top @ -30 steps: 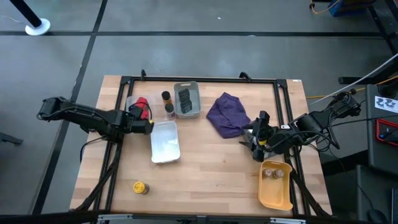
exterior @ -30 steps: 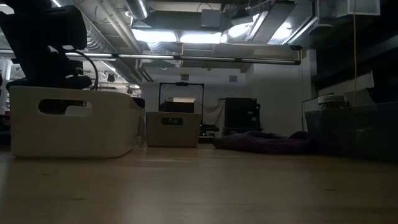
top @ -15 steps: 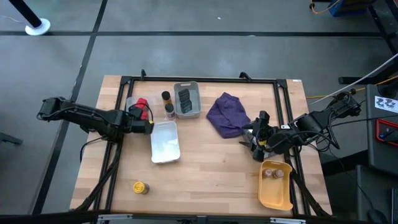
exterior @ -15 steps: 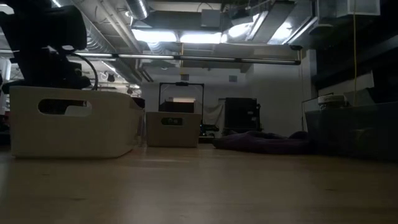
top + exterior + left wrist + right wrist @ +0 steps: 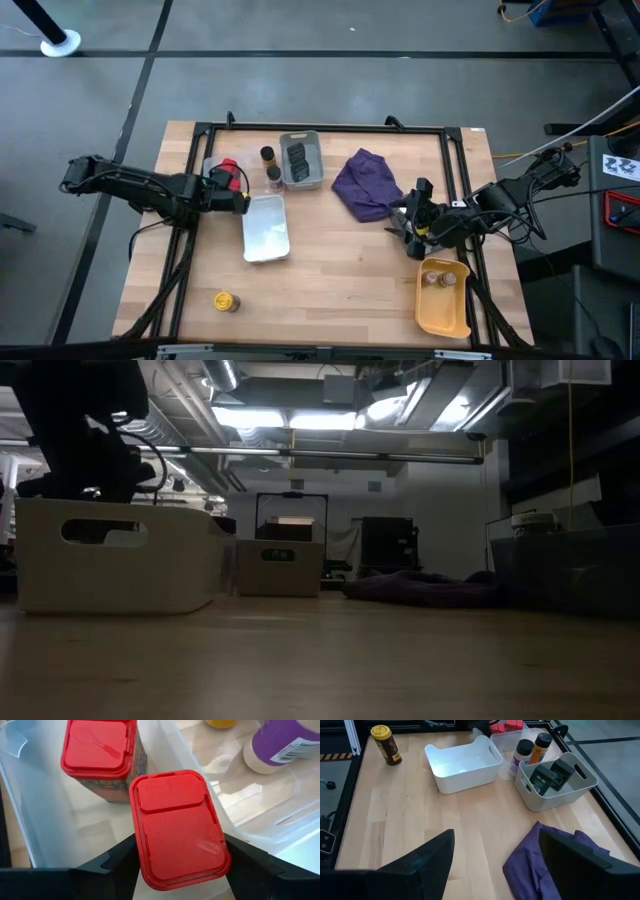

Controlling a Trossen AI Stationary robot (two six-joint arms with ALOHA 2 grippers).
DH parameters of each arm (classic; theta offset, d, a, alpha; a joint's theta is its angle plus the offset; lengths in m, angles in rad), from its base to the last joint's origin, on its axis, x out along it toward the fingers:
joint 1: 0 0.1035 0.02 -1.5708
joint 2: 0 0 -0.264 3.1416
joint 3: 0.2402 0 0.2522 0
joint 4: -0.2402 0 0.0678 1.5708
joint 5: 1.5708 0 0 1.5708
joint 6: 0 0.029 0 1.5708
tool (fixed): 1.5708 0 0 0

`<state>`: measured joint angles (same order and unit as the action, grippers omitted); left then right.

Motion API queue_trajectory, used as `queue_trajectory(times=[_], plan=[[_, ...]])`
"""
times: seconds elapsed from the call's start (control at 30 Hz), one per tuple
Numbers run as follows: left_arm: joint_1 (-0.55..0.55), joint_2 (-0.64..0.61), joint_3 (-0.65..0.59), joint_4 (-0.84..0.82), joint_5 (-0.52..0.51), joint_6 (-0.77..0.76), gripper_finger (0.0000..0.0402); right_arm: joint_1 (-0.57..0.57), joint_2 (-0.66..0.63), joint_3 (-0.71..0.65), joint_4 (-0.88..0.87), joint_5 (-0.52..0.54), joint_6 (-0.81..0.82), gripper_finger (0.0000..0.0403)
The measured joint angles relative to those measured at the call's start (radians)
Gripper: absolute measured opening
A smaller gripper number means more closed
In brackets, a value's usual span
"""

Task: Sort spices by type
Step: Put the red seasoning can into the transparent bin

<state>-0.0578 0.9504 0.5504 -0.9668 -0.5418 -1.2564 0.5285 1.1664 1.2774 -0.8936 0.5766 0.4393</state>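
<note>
My left gripper (image 5: pixel 237 186) is over the clear tray (image 5: pixel 212 163) at the table's far left, part open around a red-lidded tin (image 5: pixel 175 820). A second red tin (image 5: pixel 99 755) stands in that tray. A purple-labelled jar (image 5: pixel 272 179) and an orange jar (image 5: pixel 266 155) stand beside it. Dark tins (image 5: pixel 297 157) sit in the grey tray (image 5: pixel 300 181). Two jars (image 5: pixel 435 279) stand in the yellow tray (image 5: pixel 443 312), and a yellow-capped jar (image 5: pixel 225 300) stands near the near left edge. My right gripper (image 5: pixel 408 227) waits open next to the purple cloth (image 5: pixel 365 184). My left gripper pinches the red tin's body just under its lid (image 5: pixel 140 865) between the two fingers (image 5: pixel 112 865), one on each long side. The fingers come from above, pointing down. The tin is upright; its bottom is hidden, so whether it rests on the tray I cannot tell.
A white tray (image 5: pixel 265 228) lies just nearside of the left gripper, with nothing showing in it. The purple cloth lies crumpled at centre right. A black frame (image 5: pixel 320 127) runs along the table's edges. Bare wood spans the table's middle and near side.
In the low view my left arm's dark bulk has risen a little above the white tray. It has opened a little around the red tin.
</note>
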Motion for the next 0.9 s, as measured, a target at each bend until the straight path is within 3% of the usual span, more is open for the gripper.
queue_trajectory(times=[0.9], plan=[[0.0,0.001,-0.028,-0.039,0.003,0.081,0.0239,0.0,0.0,0.0,-0.001,-0.019,0.0,0.0287]])
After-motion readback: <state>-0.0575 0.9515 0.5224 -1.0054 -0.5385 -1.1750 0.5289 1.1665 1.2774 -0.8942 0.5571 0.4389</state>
